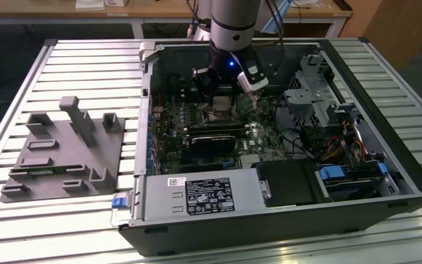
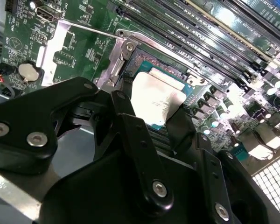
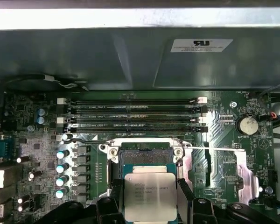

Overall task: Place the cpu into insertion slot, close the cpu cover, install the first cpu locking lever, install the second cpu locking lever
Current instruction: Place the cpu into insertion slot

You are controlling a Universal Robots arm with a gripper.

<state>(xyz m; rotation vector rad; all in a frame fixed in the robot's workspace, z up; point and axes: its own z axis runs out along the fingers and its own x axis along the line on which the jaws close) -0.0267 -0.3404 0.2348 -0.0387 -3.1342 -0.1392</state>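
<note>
Fingers [image 2: 130, 126] pinch cpu [image 2: 156, 100] by opposite edges, face up, level; insertion slot [image 3: 144, 156] close beneath, edges seemingly parallel.

a pale slatted metal surface [image 1: 50, 220] carries an open black computer case [image 1: 270, 231] and, apart at the exterior view's left, a grey moulded fixture block [image 1: 64, 157].

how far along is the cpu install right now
Done: nothing looks finished. In hand: the tool grips the flat square silvery-tan cpu by two opposite edges and appears to hold it just above the dark square socket with a silvery metal rim, which stands uncovered on the green circuit board. Left: all four steps, as the cpu does not look seated.
</note>
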